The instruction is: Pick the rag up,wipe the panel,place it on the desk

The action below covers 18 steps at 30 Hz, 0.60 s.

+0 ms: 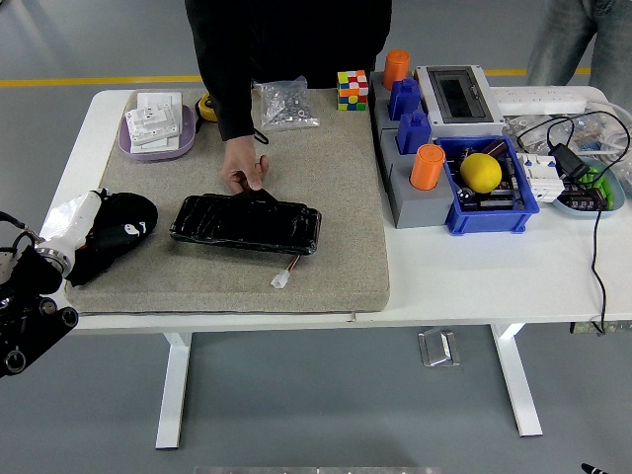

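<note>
The black panel [245,223] lies on the grey mat [326,188], a small white connector [281,280] on a wire at its front. A person's hand [244,170] holds the panel's far edge. My left hand [120,227], white, rests on the mat's left end, about a hand's width left of the panel. The black rag is bunched at its fingers; whether it is gripped is hidden. My left arm [25,316] comes up from the lower left. Only a black tip of my right arm [591,468] shows at the bottom right.
At the back stand a purple tray [188,134] with white parts, a bag of screws [287,103] and a colour cube [353,89]. To the right are blue blocks, orange cylinders [428,166], a blue bin with a yellow ball [481,172], a grey box [457,95] and cables [573,158].
</note>
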Motion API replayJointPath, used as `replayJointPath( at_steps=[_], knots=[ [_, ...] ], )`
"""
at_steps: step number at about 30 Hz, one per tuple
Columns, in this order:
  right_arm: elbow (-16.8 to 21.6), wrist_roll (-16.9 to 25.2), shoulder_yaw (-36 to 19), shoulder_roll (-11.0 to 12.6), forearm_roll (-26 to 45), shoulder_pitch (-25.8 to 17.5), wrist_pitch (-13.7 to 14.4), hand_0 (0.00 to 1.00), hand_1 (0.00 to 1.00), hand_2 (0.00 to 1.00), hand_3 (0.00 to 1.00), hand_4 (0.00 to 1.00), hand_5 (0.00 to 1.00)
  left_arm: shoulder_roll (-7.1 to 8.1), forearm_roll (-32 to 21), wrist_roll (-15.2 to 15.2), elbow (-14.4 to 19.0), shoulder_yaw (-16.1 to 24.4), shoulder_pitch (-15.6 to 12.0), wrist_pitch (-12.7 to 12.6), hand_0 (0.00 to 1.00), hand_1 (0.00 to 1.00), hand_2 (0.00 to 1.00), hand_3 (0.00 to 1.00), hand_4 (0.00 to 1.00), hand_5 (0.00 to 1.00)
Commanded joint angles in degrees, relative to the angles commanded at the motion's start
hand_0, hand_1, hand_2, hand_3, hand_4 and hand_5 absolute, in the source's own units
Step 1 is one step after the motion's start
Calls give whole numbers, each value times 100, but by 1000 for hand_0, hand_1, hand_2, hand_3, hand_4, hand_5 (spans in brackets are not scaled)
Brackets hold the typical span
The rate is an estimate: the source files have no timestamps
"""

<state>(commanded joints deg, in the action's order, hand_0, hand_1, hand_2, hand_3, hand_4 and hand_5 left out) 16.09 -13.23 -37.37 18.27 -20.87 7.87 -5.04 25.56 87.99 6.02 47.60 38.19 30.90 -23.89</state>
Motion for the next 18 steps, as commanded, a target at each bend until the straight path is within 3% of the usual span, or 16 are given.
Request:
replayJointPath(
  at_steps=[13,18],
  knots=[
    [1,-2,43,-28,7,-16,4,779,654,714,636,998,555,92,140,38,86,257,-30,-33,497,707,793,821,998,998],
    [-6,-9,40,-35,12,-18,5,778,652,715,635,998,554,199,219,51,298,675,-89,-39,505,713,796,824,998,998]
  ],
)
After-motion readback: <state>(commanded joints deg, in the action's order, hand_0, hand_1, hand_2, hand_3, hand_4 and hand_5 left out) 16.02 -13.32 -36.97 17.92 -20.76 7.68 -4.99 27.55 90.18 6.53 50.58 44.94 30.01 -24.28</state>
